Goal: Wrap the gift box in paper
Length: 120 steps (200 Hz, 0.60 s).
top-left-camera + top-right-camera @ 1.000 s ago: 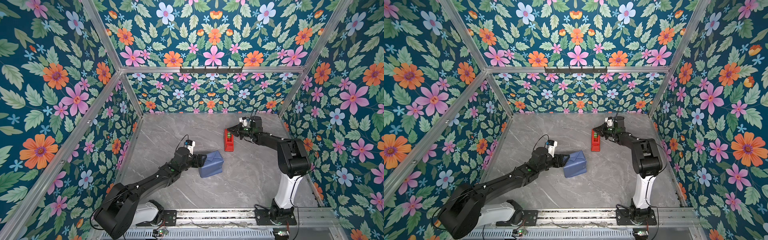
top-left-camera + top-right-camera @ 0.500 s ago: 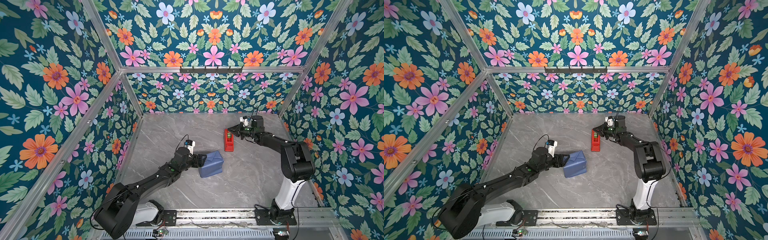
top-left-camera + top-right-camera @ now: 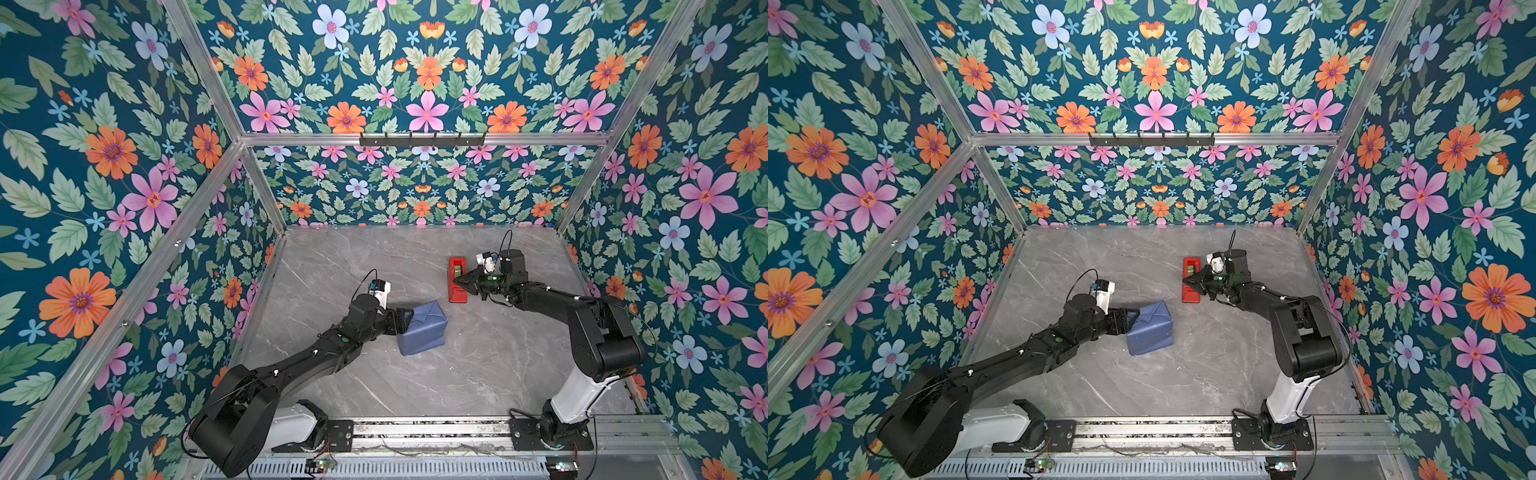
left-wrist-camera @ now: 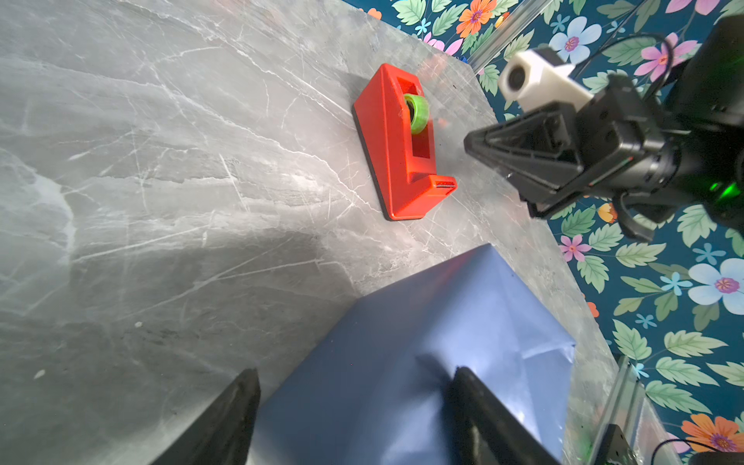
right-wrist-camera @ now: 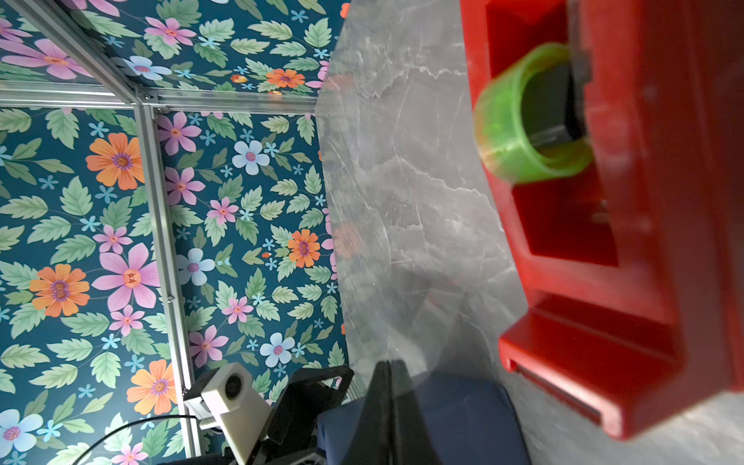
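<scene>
Presently the left gripper (image 3: 406, 319) is reaching in from the left and straddling the left end of a creased slate-blue sheet of paper (image 3: 424, 328) folded into a boxy parcel. Its jaws are standing wide, with one finger on each side pressing into the paper, so it is gripping the parcel. The paper is sitting on the grey marbled table (image 3: 415, 382) around the middle, a little to the left. The gift box is staying hidden under it. Farther back and to the right, apart from the parcel, a red plastic tape dispenser (image 3: 457, 296) is standing with a green tape roll (image 4: 416, 112) in it. The right gripper (image 3: 458, 284) is hovering at the dispenser's middle with its jaws fully together. Whether it is pinching anything or touching the dispenser, I cannot tell.
</scene>
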Each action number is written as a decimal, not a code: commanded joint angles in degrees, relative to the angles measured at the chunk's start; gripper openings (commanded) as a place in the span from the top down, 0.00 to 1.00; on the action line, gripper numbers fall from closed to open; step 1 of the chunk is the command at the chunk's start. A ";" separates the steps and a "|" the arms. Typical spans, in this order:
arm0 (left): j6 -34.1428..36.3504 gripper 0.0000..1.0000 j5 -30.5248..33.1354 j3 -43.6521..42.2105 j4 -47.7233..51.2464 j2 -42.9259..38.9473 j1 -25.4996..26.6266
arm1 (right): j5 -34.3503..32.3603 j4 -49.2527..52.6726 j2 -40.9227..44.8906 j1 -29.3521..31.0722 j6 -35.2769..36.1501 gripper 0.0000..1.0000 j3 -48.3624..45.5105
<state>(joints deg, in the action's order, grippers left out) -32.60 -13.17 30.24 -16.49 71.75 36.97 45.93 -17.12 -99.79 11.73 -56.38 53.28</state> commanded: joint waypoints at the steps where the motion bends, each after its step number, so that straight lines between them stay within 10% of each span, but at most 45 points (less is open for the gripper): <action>1: 2.01 0.23 0.34 -0.48 7.53 0.50 0.12 | -0.60 -2.48 0.37 0.40 0.08 1.00 -1.81; 120: 2.19 0.24 0.34 -0.71 7.44 0.68 0.12 | -0.58 -4.50 0.90 0.49 -0.40 1.00 -7.47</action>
<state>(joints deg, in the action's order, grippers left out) -32.60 -13.17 30.04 -16.75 71.79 36.97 44.60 -20.88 -98.94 12.05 -56.97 46.28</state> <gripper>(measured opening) 0.765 0.052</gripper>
